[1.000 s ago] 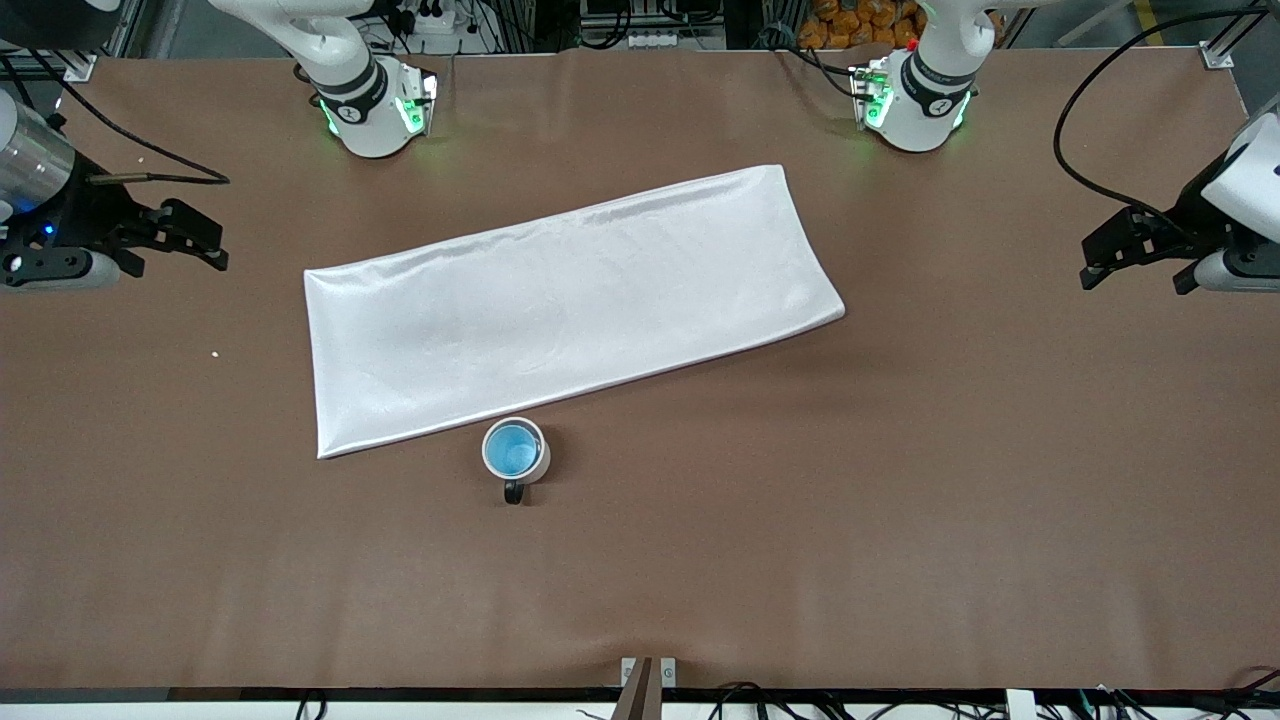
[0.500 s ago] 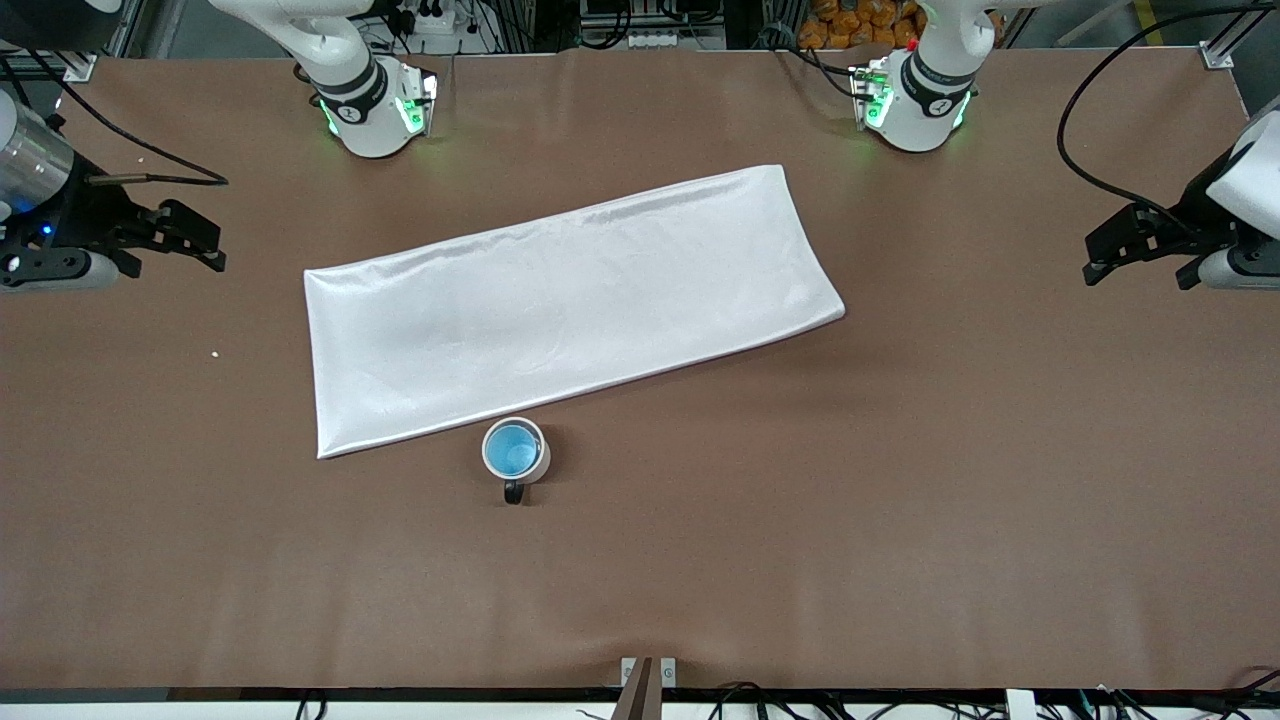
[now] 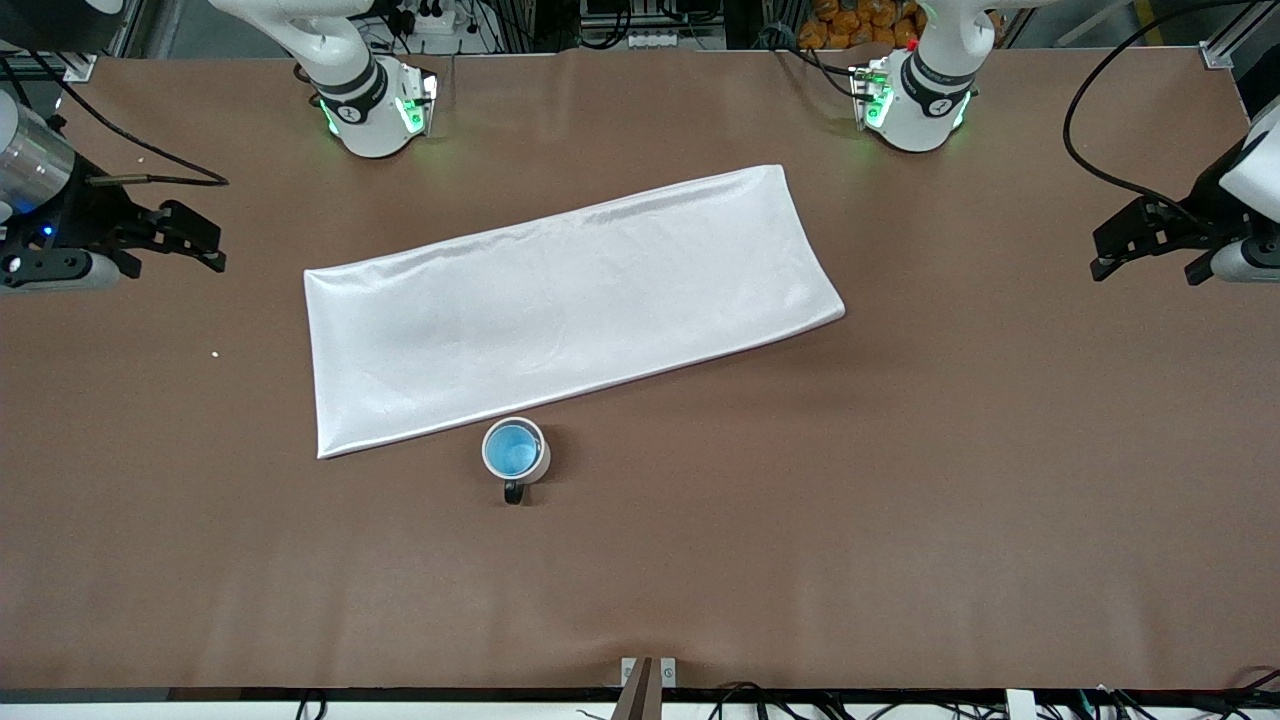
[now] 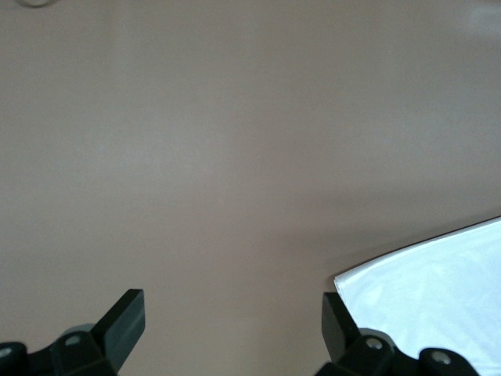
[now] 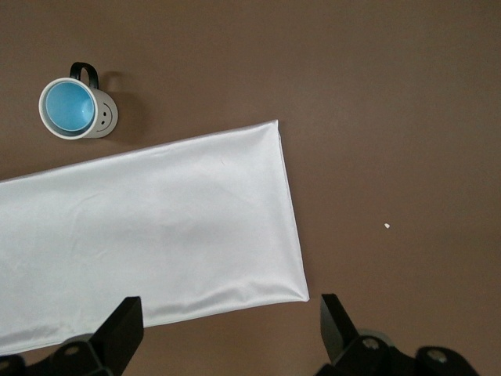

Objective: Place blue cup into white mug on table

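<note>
Blue cup point(image 3: 511, 449) sits nested in white mug point(image 3: 517, 452) on counter point(image 3: 900, 480), at cloth's point(image 3: 570, 300) 6 o'clock edge. Since a second ago left hand point(image 3: 1150, 235) drifted toward 3 o'clock; right hand point(image 3: 195, 240) unchanged. Both hands apart, empty. Placement looks complete

No readable text, labels, brand names, numbers or signs appear on any object or surface in these three views.
</note>
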`<control>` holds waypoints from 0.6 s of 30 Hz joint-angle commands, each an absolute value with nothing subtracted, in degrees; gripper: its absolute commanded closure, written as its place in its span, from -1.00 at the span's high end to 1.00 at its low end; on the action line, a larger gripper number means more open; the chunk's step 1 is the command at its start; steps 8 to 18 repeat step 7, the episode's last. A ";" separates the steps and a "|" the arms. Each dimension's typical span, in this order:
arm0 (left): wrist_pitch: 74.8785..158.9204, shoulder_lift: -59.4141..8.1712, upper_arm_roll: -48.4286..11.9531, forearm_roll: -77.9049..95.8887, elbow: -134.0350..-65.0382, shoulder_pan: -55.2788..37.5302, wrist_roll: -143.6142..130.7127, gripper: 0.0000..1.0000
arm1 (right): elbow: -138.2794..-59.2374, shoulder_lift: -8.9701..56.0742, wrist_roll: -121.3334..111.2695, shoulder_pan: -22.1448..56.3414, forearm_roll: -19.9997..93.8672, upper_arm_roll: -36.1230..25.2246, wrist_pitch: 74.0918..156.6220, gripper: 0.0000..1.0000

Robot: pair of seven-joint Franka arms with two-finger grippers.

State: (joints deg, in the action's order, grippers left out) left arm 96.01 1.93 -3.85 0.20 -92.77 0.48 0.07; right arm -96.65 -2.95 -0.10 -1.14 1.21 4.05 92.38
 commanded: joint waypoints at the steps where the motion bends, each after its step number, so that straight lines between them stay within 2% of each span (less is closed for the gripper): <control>1: 94.57 1.23 -3.69 0.97 -91.32 0.97 0.62 1.00 | -96.86 -3.34 0.79 -1.76 0.35 4.83 92.55 1.00; 18: 94.48 1.14 -3.69 0.88 -91.58 1.32 0.62 1.00 | -96.94 -3.25 0.79 -1.76 0.00 4.83 92.64 1.00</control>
